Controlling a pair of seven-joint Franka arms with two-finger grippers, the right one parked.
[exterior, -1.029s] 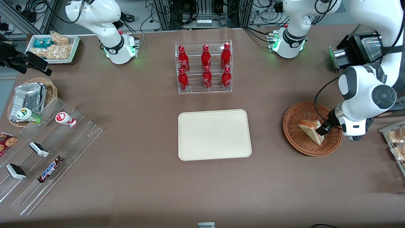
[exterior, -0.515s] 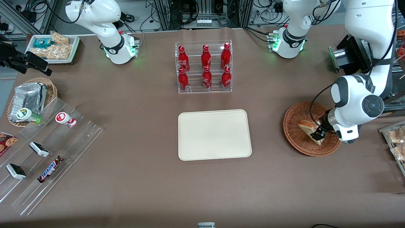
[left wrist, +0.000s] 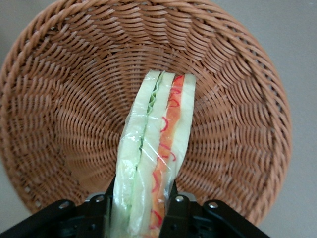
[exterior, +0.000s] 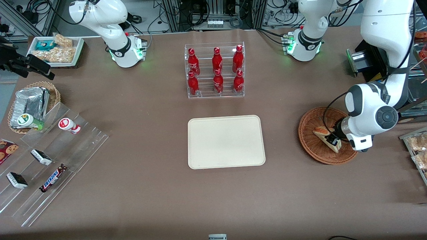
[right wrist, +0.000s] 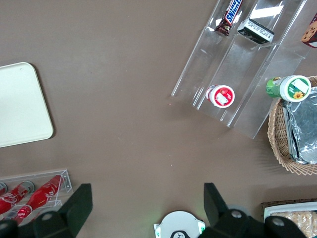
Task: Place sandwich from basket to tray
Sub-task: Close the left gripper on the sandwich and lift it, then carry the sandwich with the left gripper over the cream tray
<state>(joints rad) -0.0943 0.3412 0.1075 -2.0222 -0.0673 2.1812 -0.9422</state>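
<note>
End effector: down inside the basket, fingers pinching the sandwich by its wide end, one on each bread face.
Sandwich: standing on edge between the fingers, filling stripes facing up at the wrist camera, its pointed end reaching toward the basket's middle; from the front it sits in the basket, tucked under the white wrist.
Basket: on the bench toward the working arm's end, between the tray and the snack packets at the table edge.
Tray: bare, mid-bench, a short gap from the basket and nearer the front camera than the rack of red bottles.
Step in hand: the grasp looks made, and the lift-out has not begun, as far as I can judge.
Next move: a straight lift to clear the wicker rim, then a sideways carry toward the parked arm's end and a low set-down on the tray.
Watch for: slippery wrap, so the wedge could twist in the pinch.
</note>
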